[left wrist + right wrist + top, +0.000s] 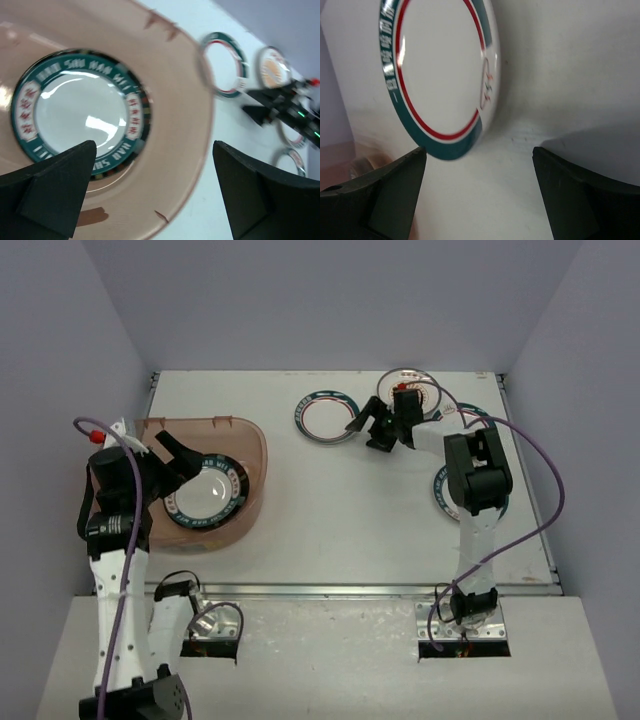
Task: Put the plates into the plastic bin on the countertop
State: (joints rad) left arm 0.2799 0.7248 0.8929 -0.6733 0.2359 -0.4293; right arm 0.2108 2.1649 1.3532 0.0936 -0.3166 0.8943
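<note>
The translucent pinkish plastic bin stands at the left of the white countertop. It holds a dark-rimmed plate, which also shows in the left wrist view inside the bin. My left gripper is open and empty above the bin's left part. A white plate with a teal-and-red rim lies at the far middle. My right gripper is open and empty just right of it, the plate's edge close ahead of its jaws. An orange sunburst plate is partly hidden behind the right arm.
More plates lie at the right: one behind the right arm's elbow and one partly under the arm. Lavender walls enclose the table. The metal front edge runs between the arm bases.
</note>
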